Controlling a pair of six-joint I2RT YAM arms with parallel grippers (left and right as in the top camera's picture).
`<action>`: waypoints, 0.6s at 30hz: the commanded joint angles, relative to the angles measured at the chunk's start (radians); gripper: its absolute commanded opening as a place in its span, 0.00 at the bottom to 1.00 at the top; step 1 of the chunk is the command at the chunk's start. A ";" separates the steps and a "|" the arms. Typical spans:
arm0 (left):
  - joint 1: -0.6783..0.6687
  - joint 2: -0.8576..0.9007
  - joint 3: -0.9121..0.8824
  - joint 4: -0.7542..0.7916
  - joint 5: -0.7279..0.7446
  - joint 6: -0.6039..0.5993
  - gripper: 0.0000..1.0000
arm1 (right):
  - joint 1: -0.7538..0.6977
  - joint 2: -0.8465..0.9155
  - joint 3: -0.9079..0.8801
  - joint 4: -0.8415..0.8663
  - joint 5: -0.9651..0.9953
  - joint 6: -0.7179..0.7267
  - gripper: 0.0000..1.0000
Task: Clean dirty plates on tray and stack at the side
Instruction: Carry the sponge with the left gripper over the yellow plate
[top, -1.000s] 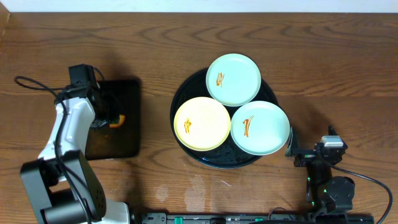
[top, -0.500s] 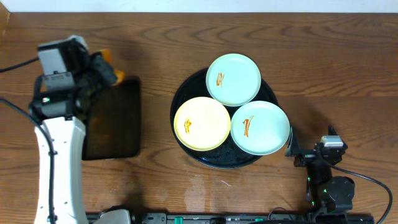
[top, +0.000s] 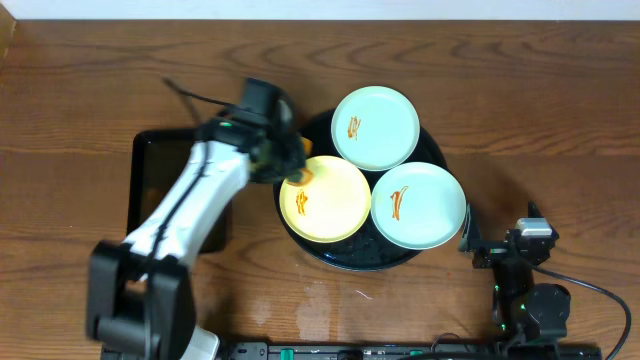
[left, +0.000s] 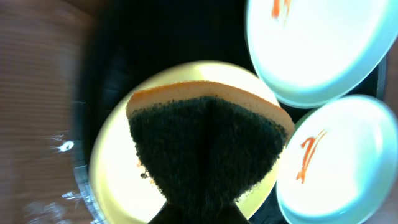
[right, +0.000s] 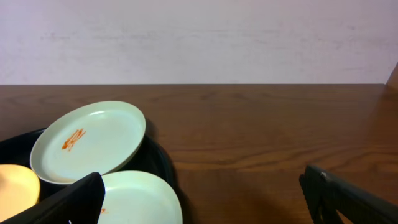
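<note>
The wooden table (top: 560, 120) carries the round black tray (top: 350, 262), which lies under the left claw (top: 285, 160); three smeared plates sit on it: the yellow plate (top: 330, 205) directly below that claw, one green plate (top: 380, 125) and another green plate (top: 420, 205) beyond it, toward the right claw (right: 202, 199), which rests well apart, jaws wide and empty; the left claw is clamped on a sponge (left: 208, 134), dark face up, possibly touching the yellow rim, though blur hides contact; pressing there could tip or shove the light plate into its neighbours, missing the orange smear (top: 302, 203).
</note>
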 joint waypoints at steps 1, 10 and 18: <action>-0.069 0.055 -0.005 0.009 0.013 0.002 0.08 | -0.005 -0.001 -0.001 -0.004 -0.004 -0.010 0.99; -0.202 0.122 -0.005 0.080 -0.165 0.005 0.08 | -0.005 -0.001 -0.001 -0.004 -0.005 -0.010 0.99; -0.251 0.165 -0.005 0.081 -0.206 -0.123 0.08 | -0.005 -0.001 -0.001 -0.003 -0.004 -0.010 0.99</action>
